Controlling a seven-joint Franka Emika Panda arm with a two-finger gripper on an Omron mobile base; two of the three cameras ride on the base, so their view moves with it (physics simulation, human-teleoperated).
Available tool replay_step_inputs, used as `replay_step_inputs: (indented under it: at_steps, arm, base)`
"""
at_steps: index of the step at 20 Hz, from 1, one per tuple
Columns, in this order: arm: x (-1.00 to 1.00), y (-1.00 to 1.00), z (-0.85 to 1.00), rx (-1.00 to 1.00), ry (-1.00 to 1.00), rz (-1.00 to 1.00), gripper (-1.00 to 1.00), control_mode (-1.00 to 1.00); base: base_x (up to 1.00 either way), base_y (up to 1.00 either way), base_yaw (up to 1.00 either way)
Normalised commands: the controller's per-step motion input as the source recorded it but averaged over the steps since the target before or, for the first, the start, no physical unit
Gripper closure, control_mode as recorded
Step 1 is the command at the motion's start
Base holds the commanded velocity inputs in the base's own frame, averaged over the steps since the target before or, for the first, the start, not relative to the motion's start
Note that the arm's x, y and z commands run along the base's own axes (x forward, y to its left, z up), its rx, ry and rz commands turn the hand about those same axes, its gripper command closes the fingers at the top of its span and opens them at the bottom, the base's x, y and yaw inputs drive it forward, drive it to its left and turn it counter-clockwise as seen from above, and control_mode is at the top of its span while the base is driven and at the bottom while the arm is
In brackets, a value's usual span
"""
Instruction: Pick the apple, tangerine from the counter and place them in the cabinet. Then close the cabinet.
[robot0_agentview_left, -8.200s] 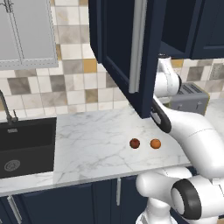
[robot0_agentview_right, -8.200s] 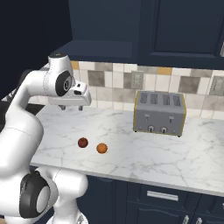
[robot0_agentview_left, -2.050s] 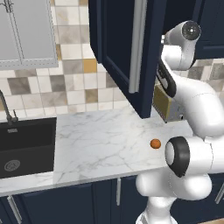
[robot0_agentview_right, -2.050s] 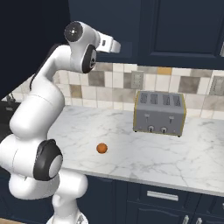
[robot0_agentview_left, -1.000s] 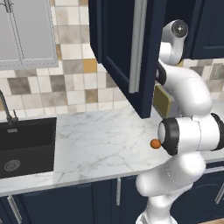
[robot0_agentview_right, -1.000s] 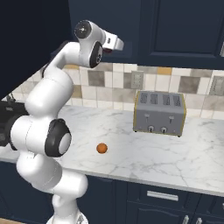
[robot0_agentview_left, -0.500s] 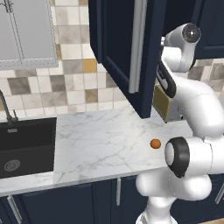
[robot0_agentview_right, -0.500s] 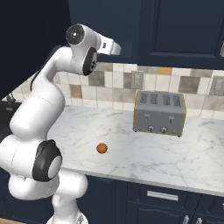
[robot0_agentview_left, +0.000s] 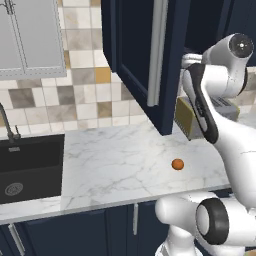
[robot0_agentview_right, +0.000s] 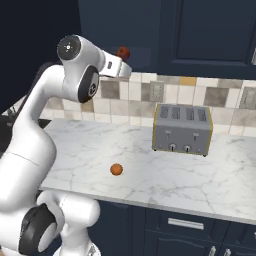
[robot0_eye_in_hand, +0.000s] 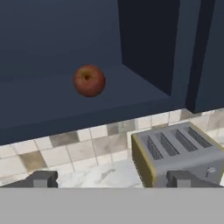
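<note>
Toaster (robot0_agentview_left: 186, 119) half behind the arm – sink (robot0_agentview_left: 30, 167) cut off at left

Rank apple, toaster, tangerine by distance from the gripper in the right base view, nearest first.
From the open gripper:
1. apple, on the cabinet shelf just above the fingers.
2. toaster, on the counter at the backsplash, lower right.
3. tangerine, near the counter's front edge, far below.

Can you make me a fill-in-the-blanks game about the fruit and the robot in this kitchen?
1. The apple sits on the shelf inside the ____.
2. The tangerine lies on the ____.
3. The gripper is open and holds ____.
4. The silver toaster has ____ slots on top.

Missing words: cabinet; counter; nothing; four
</note>
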Motion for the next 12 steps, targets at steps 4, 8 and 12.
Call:
replay_step_inputs:
  at_steps: [4, 8, 12]
  arm:
    - [-1.0, 0.0, -0.46, 0.02, 0.15, 0.0, -1.0, -1.0]
    - [-0.69, 0.0, -0.19, 0.09, 0.32, 0.0, -1.0, -1.0]
    - [-0.49, 0.0, -0.41, 0.08, 0.33, 0.0, -1.0, -1.0]
  base:
    - [0.0, 0.0, 0.0]
    - [0.0, 0.0, 0.0]
    - [0.0, 0.0, 0.0]
